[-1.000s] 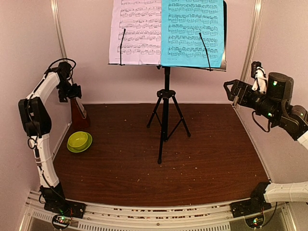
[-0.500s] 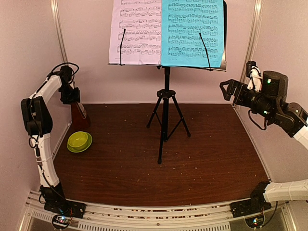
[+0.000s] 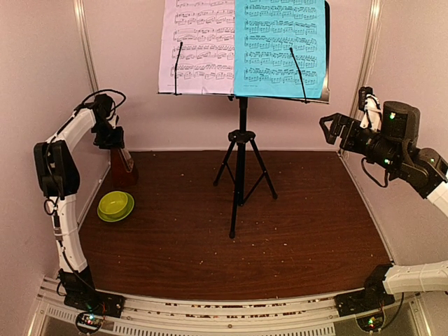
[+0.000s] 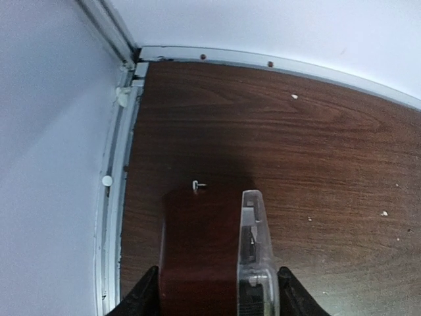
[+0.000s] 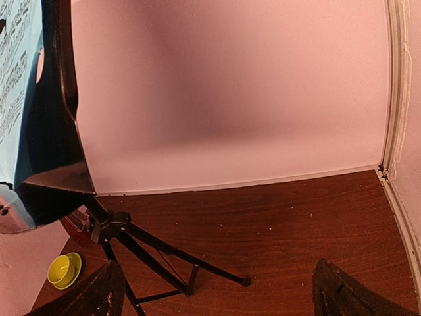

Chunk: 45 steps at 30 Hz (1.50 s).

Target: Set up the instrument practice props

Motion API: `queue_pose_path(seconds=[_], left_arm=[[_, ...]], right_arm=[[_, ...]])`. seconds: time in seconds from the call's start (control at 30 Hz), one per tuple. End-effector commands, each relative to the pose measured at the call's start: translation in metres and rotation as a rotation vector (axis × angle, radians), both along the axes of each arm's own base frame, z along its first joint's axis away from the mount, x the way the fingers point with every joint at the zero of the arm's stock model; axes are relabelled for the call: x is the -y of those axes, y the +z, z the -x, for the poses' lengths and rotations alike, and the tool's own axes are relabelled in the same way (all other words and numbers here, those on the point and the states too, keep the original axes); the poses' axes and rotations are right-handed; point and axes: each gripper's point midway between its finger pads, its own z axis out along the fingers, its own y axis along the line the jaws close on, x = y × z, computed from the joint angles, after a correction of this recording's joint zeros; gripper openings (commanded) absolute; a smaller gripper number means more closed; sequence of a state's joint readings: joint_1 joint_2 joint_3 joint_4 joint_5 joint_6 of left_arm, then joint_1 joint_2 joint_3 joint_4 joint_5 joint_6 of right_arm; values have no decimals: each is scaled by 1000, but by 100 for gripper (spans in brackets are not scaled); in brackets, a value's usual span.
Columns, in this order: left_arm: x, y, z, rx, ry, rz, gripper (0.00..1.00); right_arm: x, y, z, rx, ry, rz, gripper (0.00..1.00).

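**Left fingers pinch the metronome in the far-left corner**

The left fingers (image 4: 150, 299) press on opposite flanks of the metronome (image 4: 197, 250). One bears on the brown wood, the other on the clear cover (image 4: 258, 243). The left gripper (image 4: 220, 293) thus clamps it from above, near its narrow top. Taking wood and cover in one grip probably keeps the cover from slipping off when the piece is moved. Whether its base rests on the table (image 3: 301, 231) or is just clear of it, the views do not show.

The metronome sits at the table's far-left edge, close to the side wall. It is just behind the bowl (image 3: 115, 204) and well apart from the stand (image 3: 240, 175). The left arm reaches up and over so that the fingers come down on it without touching the bowl.

The right gripper (image 5: 220, 276) has its fingers spread wide with nothing between them. It hangs high at the right, aimed towards the stand's desk and near the cyan sheet (image 3: 280, 45). It seems parked clear of the work.

The stand is upright mid-table, its tripod spread. The white sheet (image 3: 196, 45) and the cyan one lie side by side on its desk, each behind a thin black retaining arm. That part looks done, and the metronome is likely the last prop to place.
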<state>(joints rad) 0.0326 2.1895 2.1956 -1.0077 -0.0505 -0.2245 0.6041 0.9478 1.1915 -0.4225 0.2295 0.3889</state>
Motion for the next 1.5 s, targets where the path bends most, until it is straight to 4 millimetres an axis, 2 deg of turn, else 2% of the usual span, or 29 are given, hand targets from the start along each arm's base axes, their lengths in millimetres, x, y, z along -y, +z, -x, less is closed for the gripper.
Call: queue_pose_path(seconds=[0.0,0.17,0.33,0.43,0.47,0.6,0.9,1.07,1.2,1.33,1.47], left_arm=[[64,42,-12,140,-187,54,30],[110,48,3,138,-299,51,29],[151,46,34,114,-395,64,28],[172,44,59,106,-449,66,28],[174,35,70,84,-455,69,27],[190,41,108,101,-489,94,27],[253,41,200,92,-691,88,27],[293,41,247,112,-791,133,26],[333,44,280,134,-891,163,26],[374,41,310,143,-1009,178,26],[406,39,331,136,-1103,206,26]], right_arm=[[3,16,5,46,9,-17,100],[3,15,8,51,19,-10,100],[6,9,13,51,26,-10,100],[7,5,17,52,36,-11,100],[7,4,19,52,38,-12,100],[8,-2,24,48,51,-19,100],[9,-22,39,34,96,-31,99],[11,-34,48,24,110,-41,99],[13,-45,55,7,122,-48,99],[17,-56,62,-17,122,-57,99],[24,-65,69,-33,108,-72,99]])
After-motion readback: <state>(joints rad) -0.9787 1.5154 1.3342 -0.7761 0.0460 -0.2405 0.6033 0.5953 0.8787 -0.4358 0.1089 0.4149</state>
